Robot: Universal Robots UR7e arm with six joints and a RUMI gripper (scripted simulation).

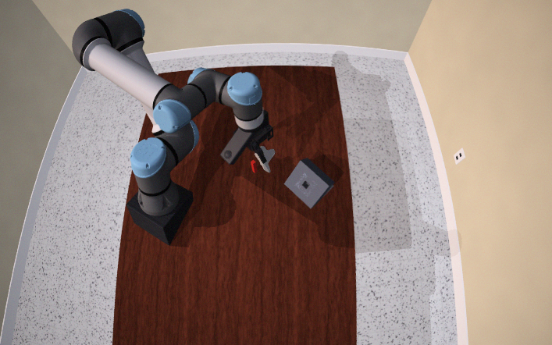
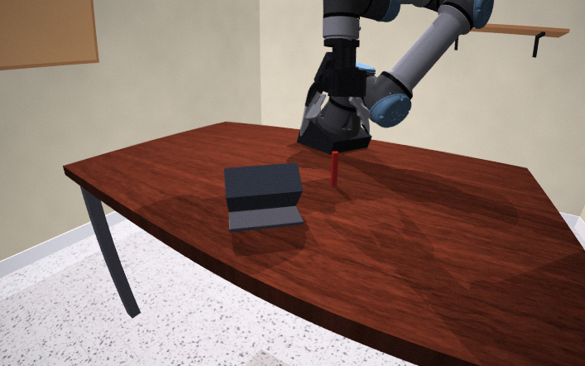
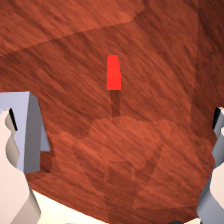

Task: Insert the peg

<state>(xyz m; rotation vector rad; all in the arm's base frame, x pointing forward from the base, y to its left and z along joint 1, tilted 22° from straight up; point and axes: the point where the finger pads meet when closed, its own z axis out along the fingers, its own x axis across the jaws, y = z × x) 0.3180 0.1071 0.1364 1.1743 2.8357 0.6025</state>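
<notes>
A small red peg point(image 1: 253, 166) stands upright on the wooden table; it also shows in the exterior view point(image 2: 334, 168) and in the wrist view point(image 3: 113, 73). My gripper point(image 1: 264, 160) hangs above the peg, open and empty, with its fingers spread wide point(image 2: 333, 111). In the wrist view both fingers sit at the left and right edges and the peg lies ahead of the gap between them point(image 3: 120, 145). The dark grey block with the sloped panel point(image 1: 308, 183) and its square hole point(image 1: 305, 184) lies to the right of the peg; only its back shows in the exterior view point(image 2: 263, 195).
The robot's base point(image 1: 160, 210) stands on the table's left side. The arm's elbow and forearm point(image 1: 171, 102) reach over the far part of the table. The table edge runs near the block in the exterior view point(image 2: 185, 236).
</notes>
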